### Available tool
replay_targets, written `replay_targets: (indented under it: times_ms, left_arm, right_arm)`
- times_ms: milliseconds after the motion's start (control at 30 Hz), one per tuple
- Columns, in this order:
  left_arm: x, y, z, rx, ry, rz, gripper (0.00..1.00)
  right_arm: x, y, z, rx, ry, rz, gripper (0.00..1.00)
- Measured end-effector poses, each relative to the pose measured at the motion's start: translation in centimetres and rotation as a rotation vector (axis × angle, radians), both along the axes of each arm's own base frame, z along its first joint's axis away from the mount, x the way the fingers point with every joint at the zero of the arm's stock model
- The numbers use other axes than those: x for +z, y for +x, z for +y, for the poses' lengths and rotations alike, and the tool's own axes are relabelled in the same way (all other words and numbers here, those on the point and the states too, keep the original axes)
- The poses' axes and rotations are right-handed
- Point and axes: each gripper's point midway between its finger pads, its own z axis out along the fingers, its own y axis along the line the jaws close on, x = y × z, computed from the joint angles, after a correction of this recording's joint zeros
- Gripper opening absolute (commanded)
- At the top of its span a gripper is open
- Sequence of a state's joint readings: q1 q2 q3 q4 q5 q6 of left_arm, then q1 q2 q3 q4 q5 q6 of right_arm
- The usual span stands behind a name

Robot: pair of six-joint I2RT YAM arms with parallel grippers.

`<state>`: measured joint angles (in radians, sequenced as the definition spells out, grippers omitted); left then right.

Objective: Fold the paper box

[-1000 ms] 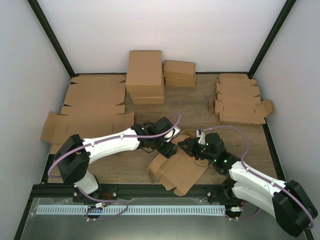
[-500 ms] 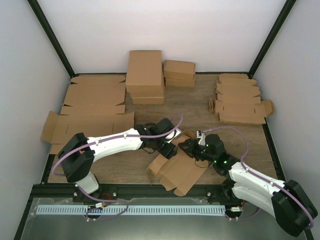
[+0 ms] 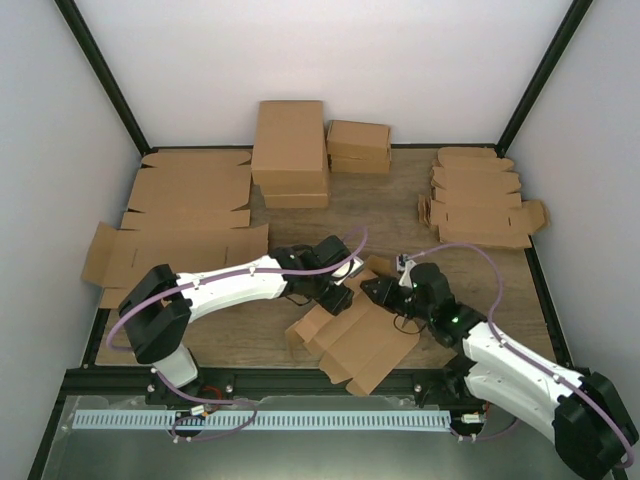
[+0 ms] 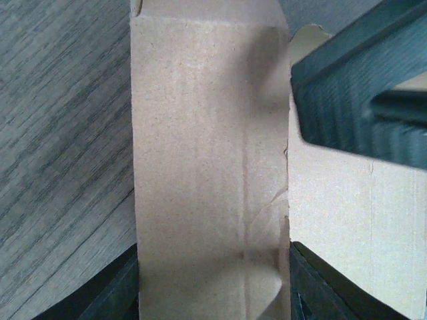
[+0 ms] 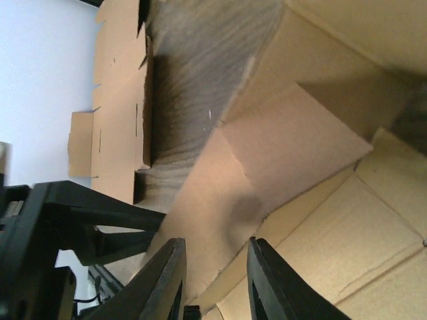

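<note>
While both arms reach inward over the middle of the wooden table (image 3: 400,205), the overhead view gives the layout as follows. Large flat cardboard sheets (image 3: 190,190) cover the far left part of the tabletop, overlapping one another. Left arm (image 3: 230,285) stretches from its base toward centre; right arm (image 3: 510,360) does the same from the opposite side, so the two wrists nearly meet. Folded brown boxes (image 3: 290,150) are stacked at the back centre, with a shorter pile of folded boxes (image 3: 358,145) just beside them on the right. A stack of small die-cut blanks (image 3: 478,200) lies at the back right, well apart from the arms. The paper box (image 3: 355,340) sits near the front edge at centre, mostly flat and opened out, its flaps spread, its far end under the two wrists. Left gripper (image 3: 338,292) is at the box's far left corner; in its wrist view the fingers (image 4: 113,293) straddle an upright cardboard panel and lie flush against both of its edges; whether they actually pinch it I cannot tell. Right gripper (image 3: 375,290) hovers just beside it at the box's far edge; in its wrist view the fingers (image 5: 167,280) stand slightly apart with nothing between them, a raised flap of the box lying just beyond the tips.
</note>
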<state>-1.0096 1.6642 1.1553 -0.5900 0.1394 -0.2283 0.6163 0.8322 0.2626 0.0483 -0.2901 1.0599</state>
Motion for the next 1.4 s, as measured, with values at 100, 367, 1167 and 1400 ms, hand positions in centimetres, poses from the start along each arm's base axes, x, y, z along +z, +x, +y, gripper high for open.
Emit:
replay_targets:
  times_ms: [100, 367, 1167, 1400]
  left_arm:
    - [0.0, 0.0, 0.1, 0.001, 0.004, -0.002, 0.54]
    - [0.0, 0.0, 0.2, 0.001, 0.008, 0.001, 0.55]
    - [0.2, -1.0, -0.1, -0.024, 0.034, -0.015, 0.55]
    - [0.4, -1.7, -0.4, -0.041, 0.058, -0.044, 0.55]
  right_arm:
    - [1.4, 0.7, -0.6, 0.004, -0.068, -0.07, 0.3]
    - [2.5, 3.5, -2.9, -0.008, -0.221, -0.139, 0.16]
    - [-1.0, 3.5, -1.3, 0.195, -0.304, -0.031, 0.01]
    - [-1.3, 2.9, -1.4, 0.212, -0.312, -0.014, 0.01]
